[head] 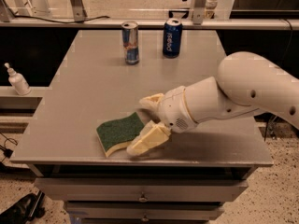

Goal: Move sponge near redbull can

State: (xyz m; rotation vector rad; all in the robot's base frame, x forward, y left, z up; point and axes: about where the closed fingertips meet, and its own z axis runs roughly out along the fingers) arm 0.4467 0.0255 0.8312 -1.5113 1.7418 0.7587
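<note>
A robot's white, cream-tipped two-finger gripper hangs low over the front of a grey metal table, at the right end of a wavy-edged flat sponge with a dark green scouring top over pale yellow foam. The cream fingers are spread apart and grip nothing. One sits at the sponge's near right edge, seemingly against the foam, and the other stands just past its far right corner. The sponge lies flat near the table's front edge, left of centre. The slim silver-and-blue Red Bull can with a silver top stands upright well apart from it at the back of the table, just beside a wider dark blue Pepsi can. A small white pump bottle rests on a ledge off to the left.

The step in hand looks to be the grasp, with the carry not yet begun. The next move likely calls for closing the fingers squarely across the sponge's end. The gripper must then lift it free and carry it toward the back, setting it down short of the Red Bull can without tipping either can.
</note>
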